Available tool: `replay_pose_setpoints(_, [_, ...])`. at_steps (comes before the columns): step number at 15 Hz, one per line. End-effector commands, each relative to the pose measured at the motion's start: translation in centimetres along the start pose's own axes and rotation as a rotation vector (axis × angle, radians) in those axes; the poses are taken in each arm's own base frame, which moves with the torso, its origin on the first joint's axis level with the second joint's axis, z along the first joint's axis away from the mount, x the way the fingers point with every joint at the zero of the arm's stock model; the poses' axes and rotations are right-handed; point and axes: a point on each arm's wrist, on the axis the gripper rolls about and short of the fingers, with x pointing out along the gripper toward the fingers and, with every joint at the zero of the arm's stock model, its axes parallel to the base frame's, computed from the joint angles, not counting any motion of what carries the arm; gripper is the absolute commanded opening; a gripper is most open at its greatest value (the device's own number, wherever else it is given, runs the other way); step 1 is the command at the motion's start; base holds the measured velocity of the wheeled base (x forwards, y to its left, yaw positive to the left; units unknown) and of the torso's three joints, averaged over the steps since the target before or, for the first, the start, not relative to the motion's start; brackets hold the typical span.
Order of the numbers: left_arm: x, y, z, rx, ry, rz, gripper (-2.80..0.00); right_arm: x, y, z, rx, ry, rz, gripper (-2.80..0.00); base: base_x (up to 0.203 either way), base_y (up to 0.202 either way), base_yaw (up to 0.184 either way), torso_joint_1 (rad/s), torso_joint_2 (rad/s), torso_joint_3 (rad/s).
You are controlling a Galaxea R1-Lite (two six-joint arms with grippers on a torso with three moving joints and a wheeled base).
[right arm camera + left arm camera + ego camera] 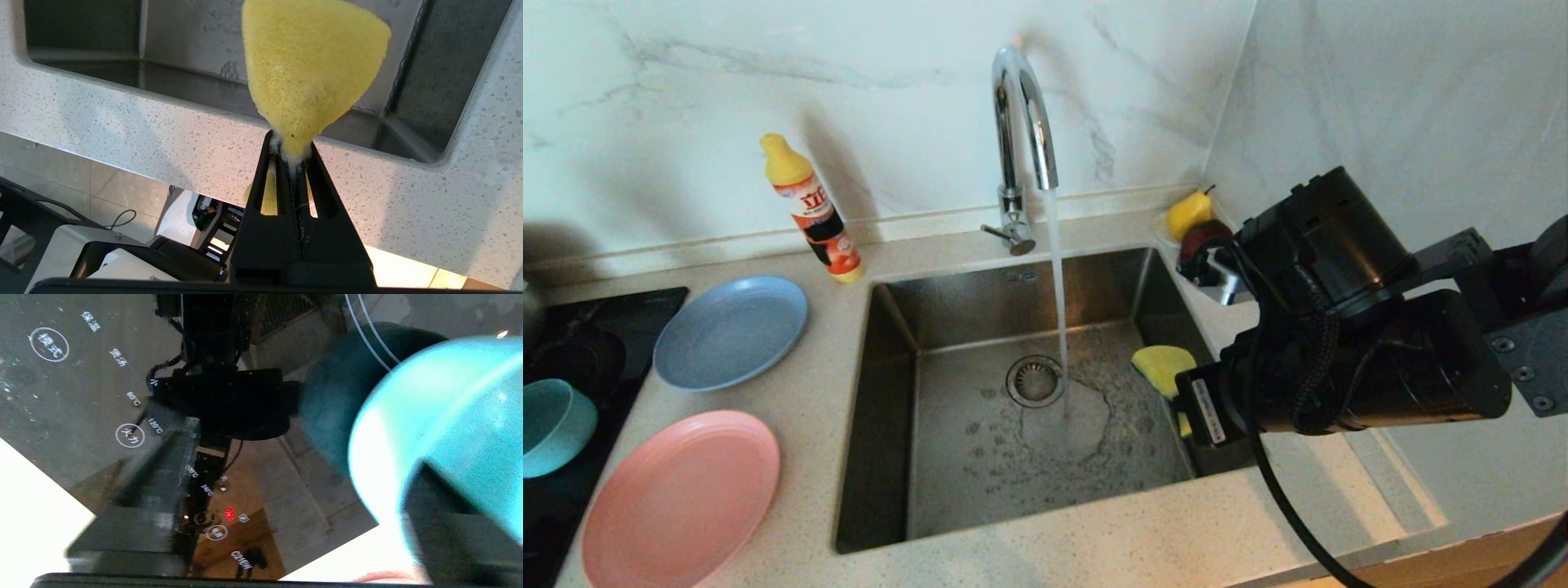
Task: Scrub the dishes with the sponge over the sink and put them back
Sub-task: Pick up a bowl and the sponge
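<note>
The teal bowl [551,425] [449,416] stands on the black hob at the far left. My left gripper [302,449] hangs low over the hob, open wide. One of its fingers [449,522] is in front of the bowl's side and the other is well clear over the glass. It is out of the head view. The pink plate [682,498] and blue plate [731,331] lie on the counter left of the sink [890,392]. My right gripper [292,143] is shut on the yellow sponge [314,65] [1164,363] over the sink's right edge.
The chrome tap [1021,106] runs water onto the sink floor beside the drain [1035,380]. A detergent bottle [813,208] stands behind the blue plate. A yellow pear [1188,211] and a red fruit [1205,237] sit in the back right corner.
</note>
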Motion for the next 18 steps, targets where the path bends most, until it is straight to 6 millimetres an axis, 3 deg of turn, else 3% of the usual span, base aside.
replay_pose_setpoints(1, [-0.3,-0.2,0.1,-0.001,-0.007,-0.007,-2.8,-0.1,0.0,0.1,0.001,-0.004,0.0,-2.8,0.0,0.0,0.0,0.0,0.0,0.0])
replay_pose_setpoints(13, [-1.4,-1.0,0.9,0.016,-0.05,-0.023,-2.8,-0.5,0.1,0.5,0.006,-0.038,0.005,-2.8,0.0,0.0,0.0,0.0,0.0,0.0])
replay_pose_setpoints(15, [-3.2,-1.9,0.6,0.026,-0.073,-0.037,-2.8,-0.4,0.1,0.5,0.007,-0.037,0.005,-2.8,0.0,0.0,0.0,0.0,0.0,0.0])
replay_pose_setpoints(18, [-8.2,-4.5,-0.7,0.068,-0.097,-0.111,-2.8,-0.8,0.0,0.5,0.009,-0.041,0.01,-2.8,0.0,0.0,0.0,0.0,0.0,0.0])
